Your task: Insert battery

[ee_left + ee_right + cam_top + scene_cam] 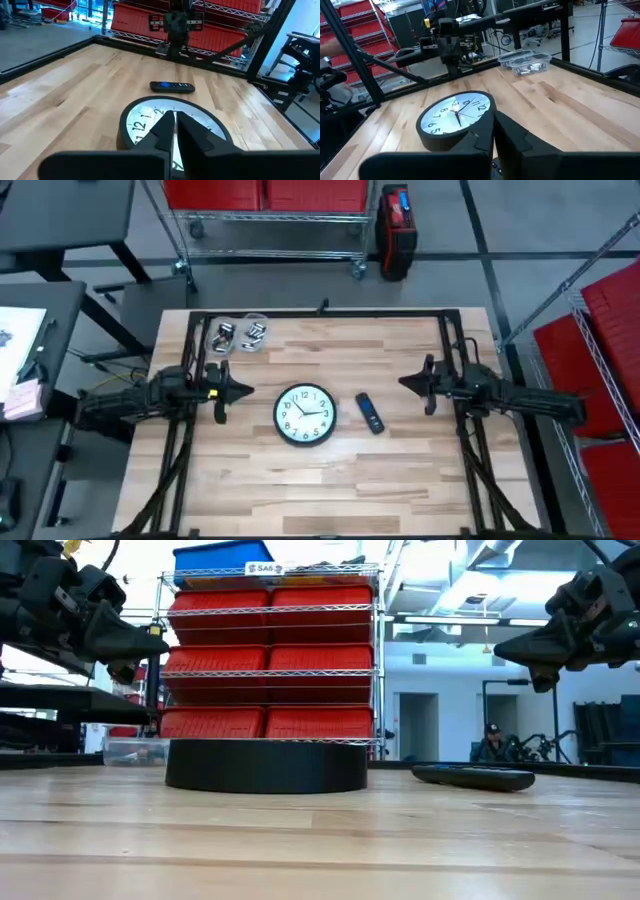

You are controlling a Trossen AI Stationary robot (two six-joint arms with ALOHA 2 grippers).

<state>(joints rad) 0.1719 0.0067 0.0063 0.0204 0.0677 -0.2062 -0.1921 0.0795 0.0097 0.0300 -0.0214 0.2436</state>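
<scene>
Batteries (258,332) wait in two clear tubs (236,335) at the upper left of the frame, parked at the surface's (400,470) far edge, out of the arms' way until fetched. Left hand (236,391) hovers at centre-left, fingers pressed together, nothing pinched, aimed at the clock (305,414). Dead centre, that clock lies face up, so its battery bay looks hidden underneath; I'd guess it needs flipping first. Just right of it lies a remote (370,412). At centre-right, the right hand (412,383) hangs above the surface, fingers also pressed together, empty.
</scene>
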